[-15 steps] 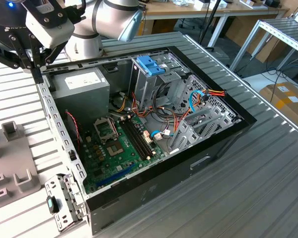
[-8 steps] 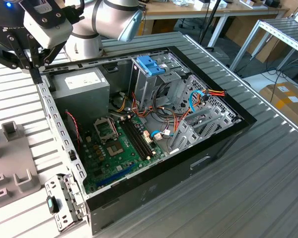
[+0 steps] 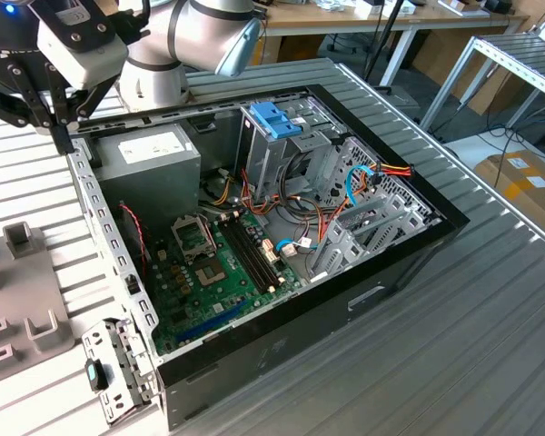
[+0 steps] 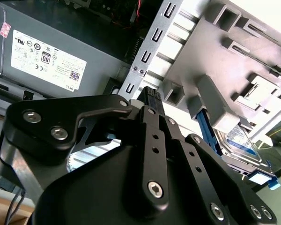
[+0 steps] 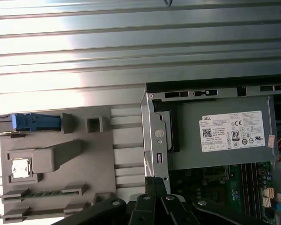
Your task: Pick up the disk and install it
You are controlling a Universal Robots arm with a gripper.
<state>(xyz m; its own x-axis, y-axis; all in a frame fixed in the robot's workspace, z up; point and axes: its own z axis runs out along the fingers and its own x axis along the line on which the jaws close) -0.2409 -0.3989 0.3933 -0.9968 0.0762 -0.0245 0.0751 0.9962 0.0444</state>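
Note:
The disk (image 4: 239, 140), a dark drive with a label in a bright blue carrier, sits in a slot of the grey fixture plate (image 4: 215, 51). In the first wrist view the disk (image 5: 35, 122) appears as a blue strip at one end of that plate (image 5: 126, 154). My gripper (image 4: 152, 93) is shut with nothing in it. It hangs over the metal edge rail of the open computer case, beside the power supply (image 5: 225, 133), a good way from the disk. In the exterior view the gripper (image 3: 62, 136) is at the case's far corner on the exterior view's left.
The open case (image 3: 282, 236) holds a motherboard (image 3: 222, 263), loose cables and an upright metal cage with a blue handle (image 3: 277, 118). The grey fixture plate (image 3: 18, 291) lies on the exterior view's left on the ribbed metal table (image 3: 454, 345). A small bracket (image 3: 109, 372) lies by the case's near corner.

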